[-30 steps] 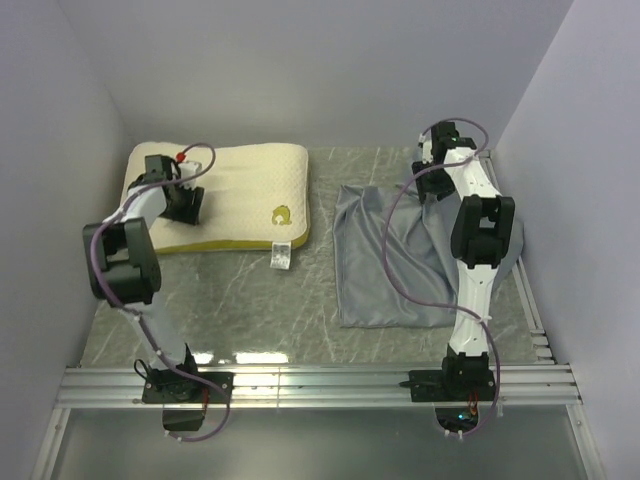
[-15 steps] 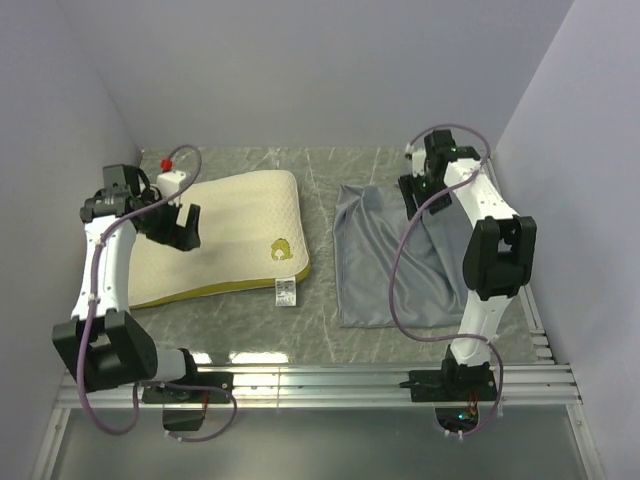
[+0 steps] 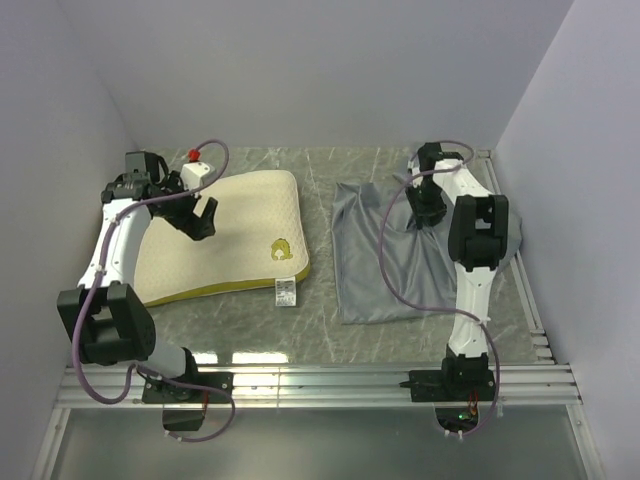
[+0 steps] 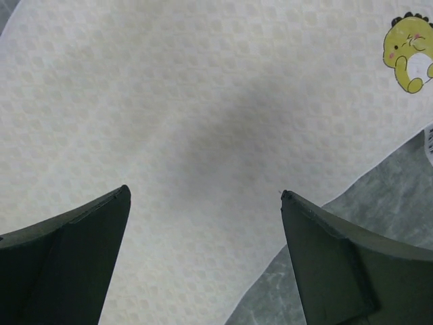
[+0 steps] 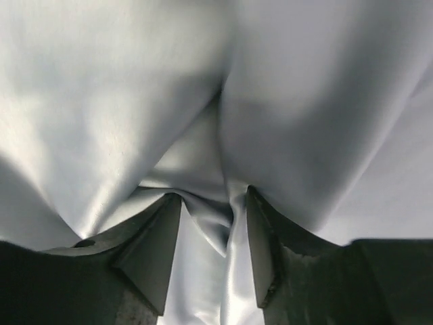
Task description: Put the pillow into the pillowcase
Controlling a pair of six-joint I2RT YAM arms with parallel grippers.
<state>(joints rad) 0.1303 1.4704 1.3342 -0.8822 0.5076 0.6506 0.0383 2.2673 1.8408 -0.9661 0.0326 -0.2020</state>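
The pillow (image 3: 250, 205) lies flat on the marble-patterned table (image 3: 250, 330) with its long axis running left to right, and everything else is best placed from it. The left gripper (image 3: 200, 215) hangs directly above the pillow's left-centre, jaws spread wide and empty; in the left wrist view mostly dotted cream cover shows between the fingers, with the yellow-green dinosaur logo (image 4: 409, 54) off toward the pillow's right near corner. The pillowcase (image 3: 385, 270) lies to the right of the pillow, a narrow strip of table between them, and it spreads wider left to right than near to far, like the pillow. The right gripper (image 3: 424, 208) sits well to the right of the pillow, about level with its far edge, on the far part of the pillowcase, jaws drawn close on a raised pleat of the blue-grey cloth. The left arm is plainly the nearer to the pillow. The coming move probably turns on the pillow's short right end, which faces the pillowcase's left side; which edge of the pillowcase is its mouth cannot be told.
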